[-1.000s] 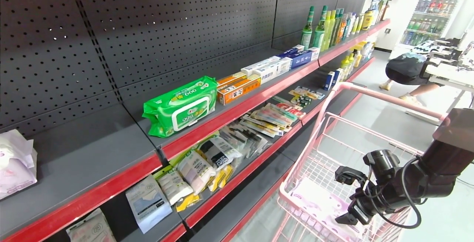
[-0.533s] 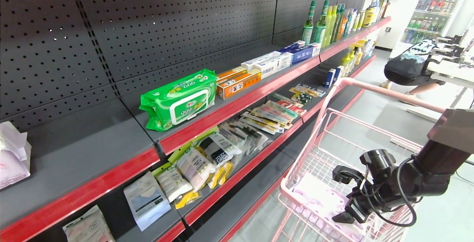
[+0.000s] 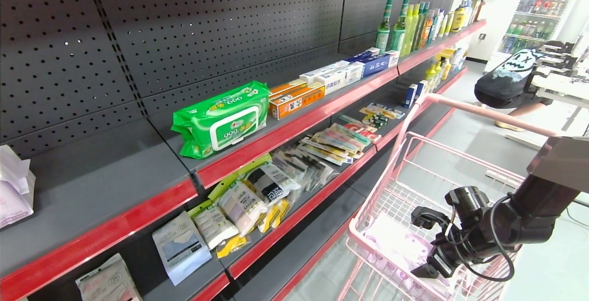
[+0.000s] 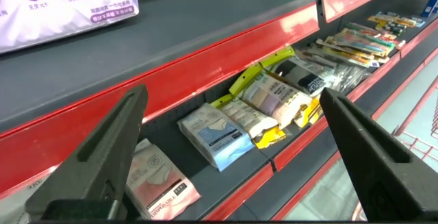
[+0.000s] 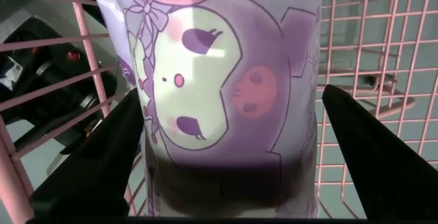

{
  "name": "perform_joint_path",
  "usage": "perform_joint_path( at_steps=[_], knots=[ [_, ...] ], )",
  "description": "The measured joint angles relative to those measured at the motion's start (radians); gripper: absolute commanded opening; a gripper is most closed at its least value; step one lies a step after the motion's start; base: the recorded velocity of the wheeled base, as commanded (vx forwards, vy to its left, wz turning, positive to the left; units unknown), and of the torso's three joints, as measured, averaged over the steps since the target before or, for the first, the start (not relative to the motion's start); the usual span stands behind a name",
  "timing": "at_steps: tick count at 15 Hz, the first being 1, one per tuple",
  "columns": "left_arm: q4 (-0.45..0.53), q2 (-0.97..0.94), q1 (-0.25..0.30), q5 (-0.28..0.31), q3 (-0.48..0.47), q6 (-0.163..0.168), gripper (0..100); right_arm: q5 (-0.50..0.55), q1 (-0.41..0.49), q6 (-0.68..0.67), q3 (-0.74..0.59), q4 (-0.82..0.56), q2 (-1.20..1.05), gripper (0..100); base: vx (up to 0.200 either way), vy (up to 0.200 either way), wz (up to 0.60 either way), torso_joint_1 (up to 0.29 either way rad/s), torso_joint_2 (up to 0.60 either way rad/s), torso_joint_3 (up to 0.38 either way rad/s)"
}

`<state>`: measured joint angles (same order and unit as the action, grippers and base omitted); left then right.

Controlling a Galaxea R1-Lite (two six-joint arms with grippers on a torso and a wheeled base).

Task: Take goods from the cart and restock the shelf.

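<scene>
Currently the right arm comes in from the lower right of the head view, forearm angled down into the cart (image 3: 464, 118). The right gripper (image 3: 422, 269) points down at the pack (image 3: 391, 246), which lies flat on the cart floor in the corner nearest the shelf (image 3: 115, 229).

In the right wrist view the right gripper (image 5: 231, 94) is spread wide, one finger on each side of the pack (image 5: 226, 80), cartoon face up. Nothing is gripped. Can't tell if the fingers (image 5: 102, 162) touch the wrapper.

The left gripper (image 4: 233, 92) is also spread wide and holds nothing. It sits out in front of the shelf's red lip (image 4: 205, 63), facing it.

A second pack (image 4: 61, 5) already sits on the board above that lip, at the far left end in the head view (image 3: 11, 195). Small bags (image 4: 212, 138) lie on the board below. Green wipes (image 3: 221, 124) stand further right on the same board as the second pack, well apart from it.

Versus 1 s ago:
- The whole head picture has slid slightly, so that is camera motion, not the goods.
- Against the cart, the right gripper is a touch lower and nearer the shelf-side wall.
- The pack is in the same spot in the cart.
- Wipes and bags are unchanged.
</scene>
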<state>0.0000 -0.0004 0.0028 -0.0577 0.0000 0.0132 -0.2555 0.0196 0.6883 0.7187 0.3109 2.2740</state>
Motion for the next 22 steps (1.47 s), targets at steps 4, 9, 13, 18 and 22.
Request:
perform_joint_path(
  at_steps=[4, 9, 13, 18, 22],
  knots=[
    [0.000, 0.000, 0.000, 0.000, 0.000, 0.000, 100, 0.000, 0.003, -0.004, 0.001, -0.003, -0.019, 100, 0.000, 0.000, 0.00, 0.000, 0.00, 0.000],
    [0.000, 0.000, 0.000, 0.000, 0.000, 0.000, 100, -0.066, -0.002, -0.012, -0.001, -0.092, -0.086, 100, 0.000, 0.000, 0.00, 0.000, 0.00, 0.000],
    [0.000, 0.000, 0.000, 0.000, 0.000, 0.000, 100, -0.070, -0.003, -0.012, 0.010, -0.093, -0.082, 100, 0.000, 0.000, 0.00, 0.000, 0.00, 0.000],
    [0.000, 0.000, 0.000, 0.000, 0.000, 0.000, 100, -0.060, -0.002, -0.006, 0.050, -0.087, -0.033, 100, 0.000, 0.000, 0.00, 0.000, 0.00, 0.000],
    [0.000, 0.000, 0.000, 0.000, 0.000, 0.000, 100, -0.057, -0.005, -0.007, 0.062, -0.084, -0.006, 100, 0.000, 0.000, 0.00, 0.000, 0.00, 0.000]
  ],
)
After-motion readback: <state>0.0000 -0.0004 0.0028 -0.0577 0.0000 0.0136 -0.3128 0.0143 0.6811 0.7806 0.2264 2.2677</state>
